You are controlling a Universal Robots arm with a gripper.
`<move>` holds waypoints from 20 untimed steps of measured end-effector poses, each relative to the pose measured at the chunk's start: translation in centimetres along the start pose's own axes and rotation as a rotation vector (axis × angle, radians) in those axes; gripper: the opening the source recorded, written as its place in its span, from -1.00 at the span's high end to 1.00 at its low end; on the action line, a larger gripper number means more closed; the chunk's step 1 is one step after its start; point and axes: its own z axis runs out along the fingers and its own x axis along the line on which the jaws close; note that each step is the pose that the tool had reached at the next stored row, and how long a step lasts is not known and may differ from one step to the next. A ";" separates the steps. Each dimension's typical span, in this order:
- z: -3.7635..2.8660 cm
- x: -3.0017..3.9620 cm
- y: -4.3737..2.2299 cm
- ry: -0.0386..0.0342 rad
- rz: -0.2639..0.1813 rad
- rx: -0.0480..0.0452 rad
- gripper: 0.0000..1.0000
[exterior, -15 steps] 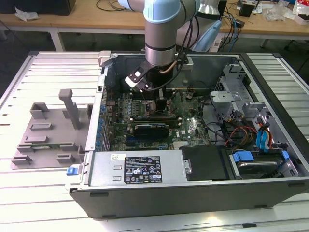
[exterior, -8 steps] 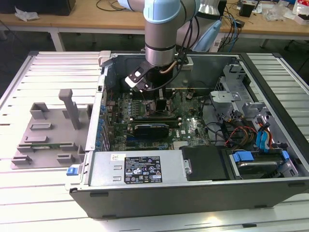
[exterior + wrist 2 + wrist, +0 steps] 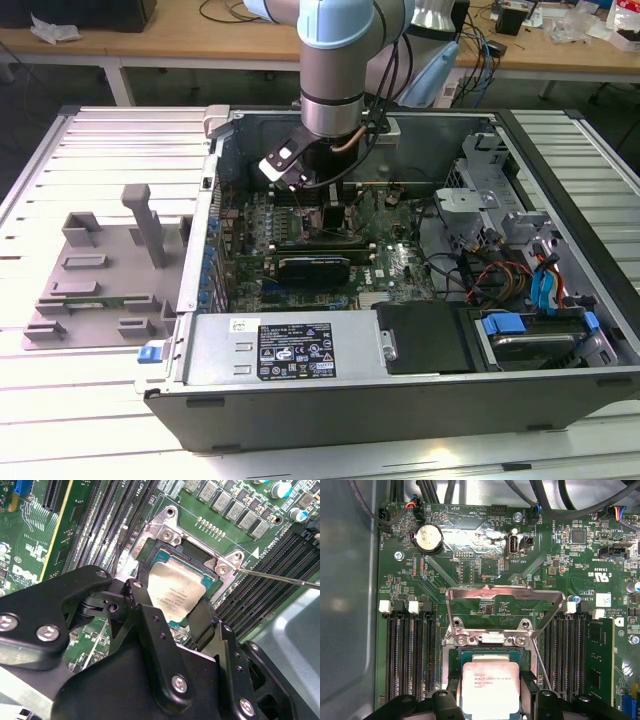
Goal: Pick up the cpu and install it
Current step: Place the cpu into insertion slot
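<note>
1. Gripper point(image 3: 171, 602) clamps the cpu point(image 3: 177, 587) over the open socket point(image 3: 147, 550), around ten o'clock from the case point(image 3: 400, 400) centre in the exterior view.
2. A tilted or offset release could damage the socket.

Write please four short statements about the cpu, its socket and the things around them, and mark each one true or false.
1. The gripper holds the cpu at the socket. True.
2. The metal bracket is closed over the cpu. False: it is swung open, clear of the chip.
3. The grey tray lies inside the computer case. False: it lies outside it, at the exterior view's left.
4. A round battery sits on the motherboard. True.
</note>
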 end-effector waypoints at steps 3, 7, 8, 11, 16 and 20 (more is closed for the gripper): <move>0.01 0.00 0.00 0.0000 0.001 0.0000 -0.09; 0.03 0.00 0.00 -0.0004 0.014 0.0005 -0.09; 0.03 0.00 0.00 -0.0004 0.014 0.0005 -0.09; 0.05 0.00 0.00 -0.0004 0.011 -0.0003 -0.09; 0.06 0.01 -0.01 -0.0003 0.011 -0.0008 -0.09; 0.05 -0.01 -0.01 -0.0010 0.011 -0.0012 -0.11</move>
